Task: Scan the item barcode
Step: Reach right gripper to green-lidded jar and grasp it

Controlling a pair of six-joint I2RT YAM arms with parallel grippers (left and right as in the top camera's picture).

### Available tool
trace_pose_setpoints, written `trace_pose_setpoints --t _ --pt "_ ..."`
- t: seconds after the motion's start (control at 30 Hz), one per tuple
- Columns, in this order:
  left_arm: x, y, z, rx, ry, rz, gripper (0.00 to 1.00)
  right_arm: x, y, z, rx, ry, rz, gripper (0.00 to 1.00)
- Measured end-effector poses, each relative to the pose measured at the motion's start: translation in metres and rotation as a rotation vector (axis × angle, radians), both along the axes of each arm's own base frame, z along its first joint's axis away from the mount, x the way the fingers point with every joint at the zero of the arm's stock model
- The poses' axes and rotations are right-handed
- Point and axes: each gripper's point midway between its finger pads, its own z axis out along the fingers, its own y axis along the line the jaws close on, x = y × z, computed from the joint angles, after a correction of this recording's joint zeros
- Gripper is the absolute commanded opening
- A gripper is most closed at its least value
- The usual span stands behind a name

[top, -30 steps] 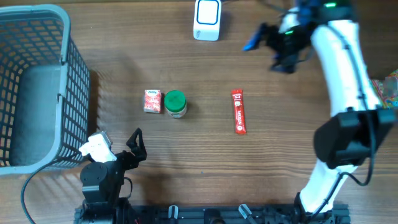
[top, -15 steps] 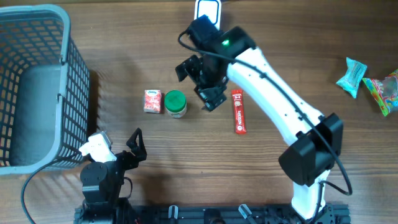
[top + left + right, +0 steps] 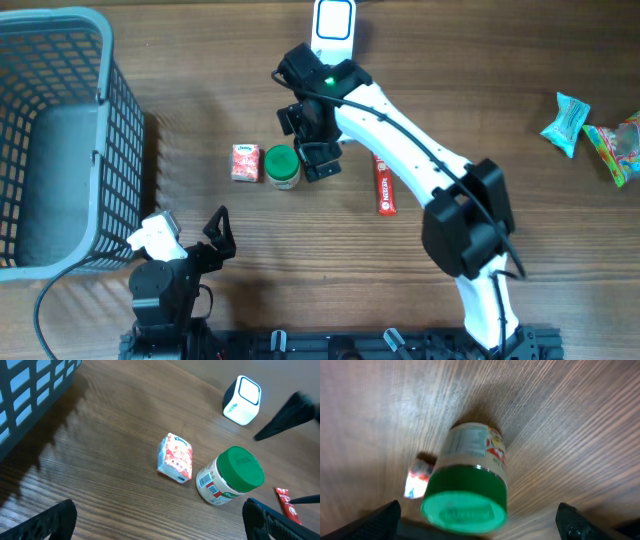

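The jar [image 3: 283, 167] wears a green lid, the stick packet [image 3: 387, 195] is red, the basket [image 3: 125, 140] grey.

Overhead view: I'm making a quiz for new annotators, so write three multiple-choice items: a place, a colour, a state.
1. Where is the tissue pack? A) beside the jar, toward the basket B) inside the basket C) on top of the jar
2. The jar's lid is: A) red B) green C) blue
3. The right gripper is: A) shut on the jar B) open, holding nothing C) shut on the tissue pack
1 A: it lies right next to the jar. 2 B: the lid shows green in every view. 3 B: its jaws stand wide apart.
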Motion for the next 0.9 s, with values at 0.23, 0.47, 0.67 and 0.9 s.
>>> trace_pose_setpoints --t 0.23,0.47,0.67,0.9 --pt "0.0 0.0 0.0 0.0 0.0 0.0 1.0 0.004 0.015 -0.025 0.041 0.03 0.006 1.0" --pt "0.0 0.0 0.0 0.0 0.0 0.0 1.0 -0.001 0.034 -0.044 0.047 0.025 0.037 0.97" --pt "0.0 0.0 0.0 0.0 0.0 0.0 1.0 -0.007 0.036 -0.065 0.014 0.048 0.056 0.75" --pt "0.0 0.0 0.0 0.0 0.0 0.0 1.0 -0.003 0.03 -0.069 -0.017 -0.015 0.175 0.67"
